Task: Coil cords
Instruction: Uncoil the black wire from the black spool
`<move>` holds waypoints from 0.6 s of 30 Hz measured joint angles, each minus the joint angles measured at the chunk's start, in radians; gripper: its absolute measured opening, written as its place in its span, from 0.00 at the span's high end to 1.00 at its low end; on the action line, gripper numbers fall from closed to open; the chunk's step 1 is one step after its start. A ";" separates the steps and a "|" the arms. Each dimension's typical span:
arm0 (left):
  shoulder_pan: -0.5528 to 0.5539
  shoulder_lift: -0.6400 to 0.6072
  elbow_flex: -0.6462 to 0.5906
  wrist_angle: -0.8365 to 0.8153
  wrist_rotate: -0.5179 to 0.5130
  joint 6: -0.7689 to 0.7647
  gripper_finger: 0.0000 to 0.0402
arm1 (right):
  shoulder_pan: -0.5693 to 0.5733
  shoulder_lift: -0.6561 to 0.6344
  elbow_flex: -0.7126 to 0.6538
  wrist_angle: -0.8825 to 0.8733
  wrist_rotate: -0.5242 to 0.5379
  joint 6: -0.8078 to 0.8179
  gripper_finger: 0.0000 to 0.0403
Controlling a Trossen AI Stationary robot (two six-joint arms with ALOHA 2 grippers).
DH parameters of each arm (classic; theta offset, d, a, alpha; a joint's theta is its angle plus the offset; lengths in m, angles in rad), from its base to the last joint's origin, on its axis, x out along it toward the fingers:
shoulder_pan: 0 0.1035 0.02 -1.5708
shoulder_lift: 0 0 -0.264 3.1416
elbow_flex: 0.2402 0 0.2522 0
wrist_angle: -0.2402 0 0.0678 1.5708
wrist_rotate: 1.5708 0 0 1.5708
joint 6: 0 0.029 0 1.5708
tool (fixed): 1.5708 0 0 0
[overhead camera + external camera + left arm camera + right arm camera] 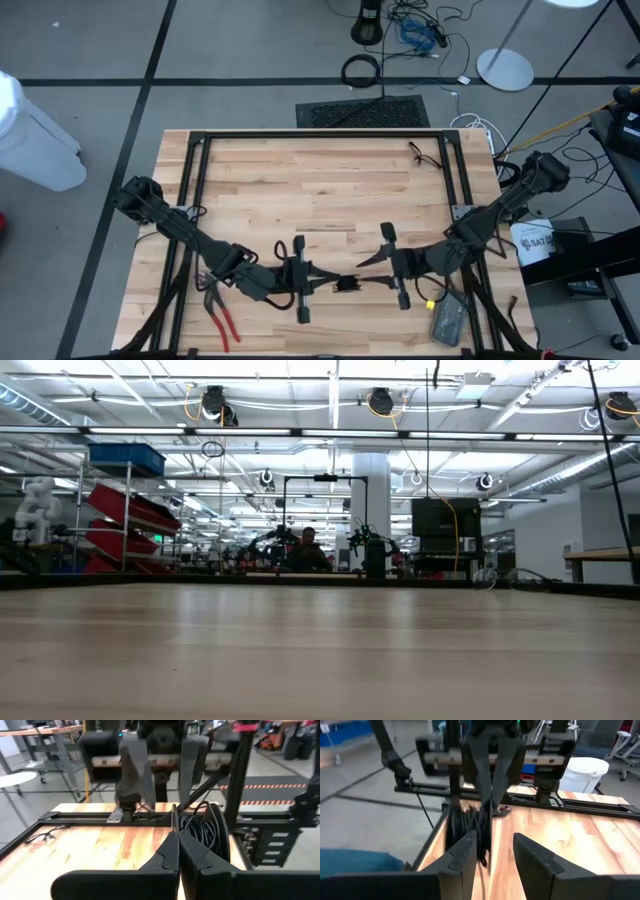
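Left tool (322,283) pinched shut on the bundled cords (347,284), apparently anchoring the coil so it cannot spring loose. Right tool (372,279) faces it just beside, fingers parted, nothing gripped, likely poised to take the bundle's free side. Bundle sits between both tools at near-centre of the surface (320,180); red-handled pliers (221,314) lie near-left.

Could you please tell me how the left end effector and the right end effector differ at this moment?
The left end effector is shut, pinching the cords; the right end effector stands open, its fingers apart beside the bundle. The left comes in from the table's left side, the right from its right. Both face each other well above the near half of the table.
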 joint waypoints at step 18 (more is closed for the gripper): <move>-0.002 0.000 0.000 0.005 0.031 0.007 1.00 | -0.016 0.066 0.000 0.089 -0.013 -0.008 0.67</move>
